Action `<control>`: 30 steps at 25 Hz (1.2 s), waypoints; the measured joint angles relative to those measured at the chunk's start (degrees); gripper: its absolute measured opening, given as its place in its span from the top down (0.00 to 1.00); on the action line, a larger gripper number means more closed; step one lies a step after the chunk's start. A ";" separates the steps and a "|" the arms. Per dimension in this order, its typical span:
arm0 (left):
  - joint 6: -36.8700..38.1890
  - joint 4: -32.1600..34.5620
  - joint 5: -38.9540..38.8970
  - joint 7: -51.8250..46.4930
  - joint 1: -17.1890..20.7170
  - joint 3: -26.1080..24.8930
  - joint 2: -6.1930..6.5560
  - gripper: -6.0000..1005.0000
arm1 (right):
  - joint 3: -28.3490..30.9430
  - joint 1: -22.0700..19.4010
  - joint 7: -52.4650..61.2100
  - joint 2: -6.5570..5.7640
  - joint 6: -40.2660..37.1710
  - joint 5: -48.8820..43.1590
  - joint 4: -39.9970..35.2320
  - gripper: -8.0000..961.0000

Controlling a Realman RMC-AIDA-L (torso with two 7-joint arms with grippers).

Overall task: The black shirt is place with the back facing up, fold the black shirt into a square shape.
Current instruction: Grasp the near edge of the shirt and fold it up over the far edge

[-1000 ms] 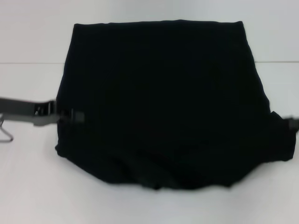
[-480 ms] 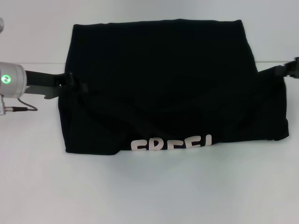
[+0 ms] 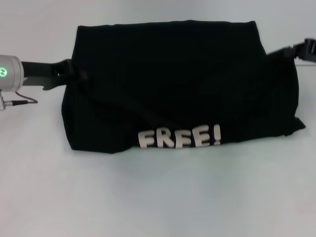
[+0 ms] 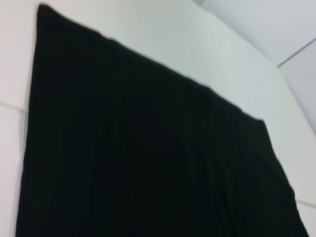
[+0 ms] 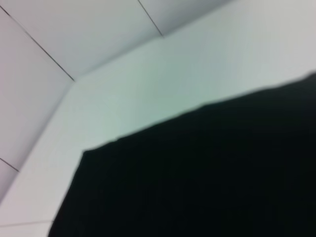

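- On the white table, the black shirt lies spread across the middle, its near part lifted and doubled toward the far hem so the white lettering shows on the turned-up side.
- Left gripper is at the shirt's left edge, right gripper at the right edge, each at a raised corner of the flap.
- Jaws: the cloth hangs from both, so you likely have a pinch on each side, and the jaws are closed on the cloth.
- Step, as I read it: mid-fold, bringing the near half over the far half.
- Next move calls for: carry both corners on evenly to the far edge, line them up, lower, then let go. Keep the two sides level or the flap will skew.
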 joint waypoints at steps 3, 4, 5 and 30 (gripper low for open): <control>-0.73 0.17 -1.02 -0.03 0.00 -0.01 0.01 0.97 | -0.06 0.22 -2.35 0.17 0.37 2.07 -0.16 0.94; -0.95 0.17 -1.19 -0.04 0.00 0.00 0.01 0.97 | -0.06 0.29 -3.02 0.38 0.92 2.35 -0.11 0.94; -1.20 0.17 -1.39 -0.05 0.01 -0.02 0.01 0.97 | -0.07 0.31 -3.41 0.55 1.38 2.43 0.00 0.94; -9.56 0.26 -5.11 0.73 0.05 0.25 -2.36 0.97 | -1.55 0.78 -12.42 6.21 24.94 4.18 6.54 0.94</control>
